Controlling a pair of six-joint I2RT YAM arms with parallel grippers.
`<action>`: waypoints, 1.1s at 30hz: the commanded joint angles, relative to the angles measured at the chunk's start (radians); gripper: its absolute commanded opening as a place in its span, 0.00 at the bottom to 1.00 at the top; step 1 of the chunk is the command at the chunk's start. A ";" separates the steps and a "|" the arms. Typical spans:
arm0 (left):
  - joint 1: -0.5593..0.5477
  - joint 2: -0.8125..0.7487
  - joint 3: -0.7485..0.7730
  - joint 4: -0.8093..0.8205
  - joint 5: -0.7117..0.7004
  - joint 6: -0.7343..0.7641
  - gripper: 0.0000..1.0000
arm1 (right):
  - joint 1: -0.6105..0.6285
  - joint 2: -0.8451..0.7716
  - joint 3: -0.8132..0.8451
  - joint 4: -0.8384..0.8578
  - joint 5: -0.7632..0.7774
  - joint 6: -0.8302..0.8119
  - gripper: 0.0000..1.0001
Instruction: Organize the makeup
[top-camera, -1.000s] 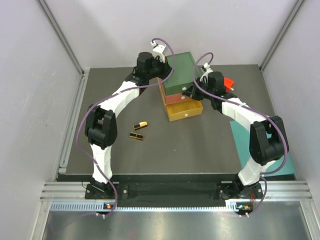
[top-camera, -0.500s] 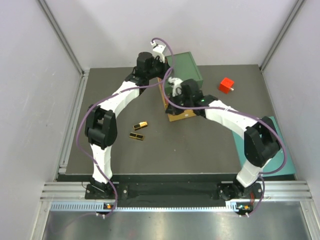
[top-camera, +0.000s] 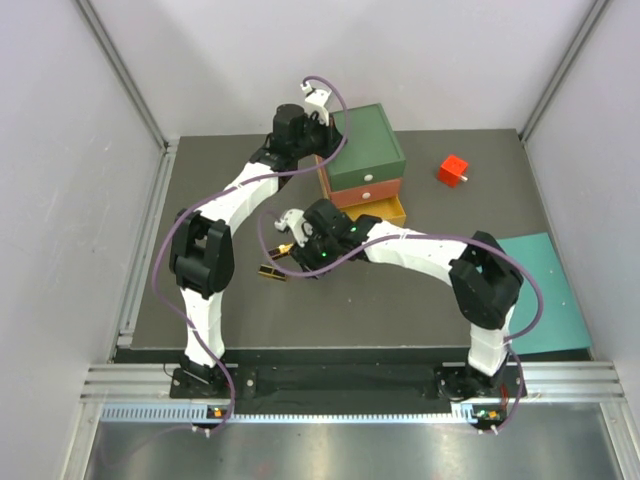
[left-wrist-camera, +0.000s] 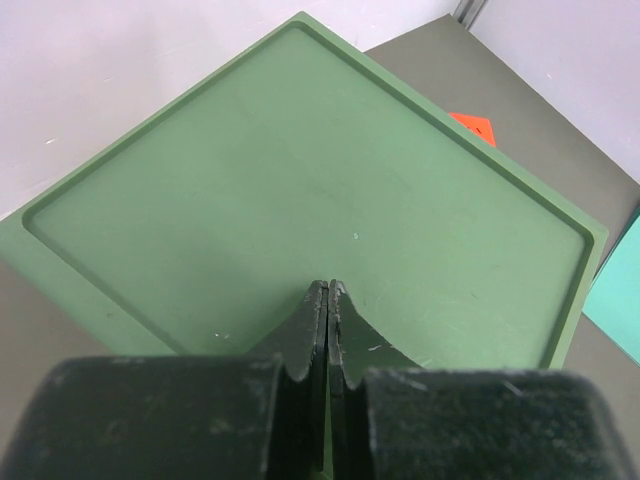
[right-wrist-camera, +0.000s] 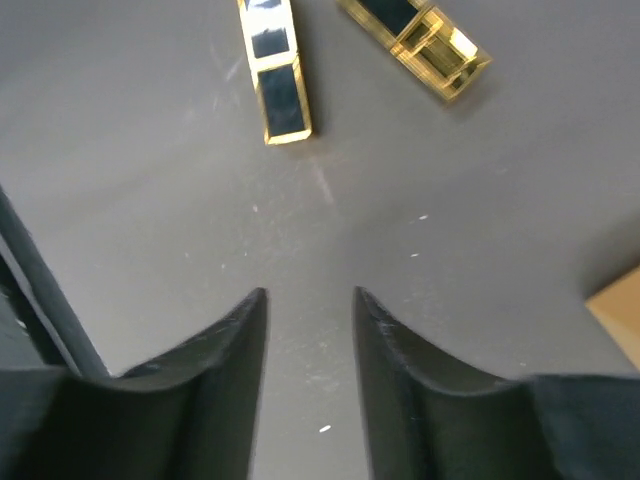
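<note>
From above, the right gripper (top-camera: 292, 244) hovers mid-mat (top-camera: 400, 290) beside two gold-black cases (top-camera: 272, 272) with the drawer box (top-camera: 368, 150) behind, the left wrist shows the left gripper (left-wrist-camera: 327, 292) clenched empty over that box's green top, and only the right wrist shows its fingers parted, both cases just ahead, untouched.

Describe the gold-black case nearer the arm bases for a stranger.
Start at the green-topped drawer box. Before it, leftward, lie two small gold-edged cases. Take the nearer case, flat with black panels; its neighbour shows a bright gold end.
</note>
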 joint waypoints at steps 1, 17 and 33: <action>0.018 0.086 -0.095 -0.359 -0.059 0.022 0.00 | 0.048 0.042 0.083 -0.032 0.053 -0.094 0.45; 0.018 0.082 -0.109 -0.355 -0.052 0.020 0.00 | 0.111 0.269 0.314 -0.013 0.135 -0.123 0.75; 0.018 0.082 -0.115 -0.358 -0.049 0.022 0.00 | 0.109 0.371 0.407 0.014 0.106 -0.079 0.85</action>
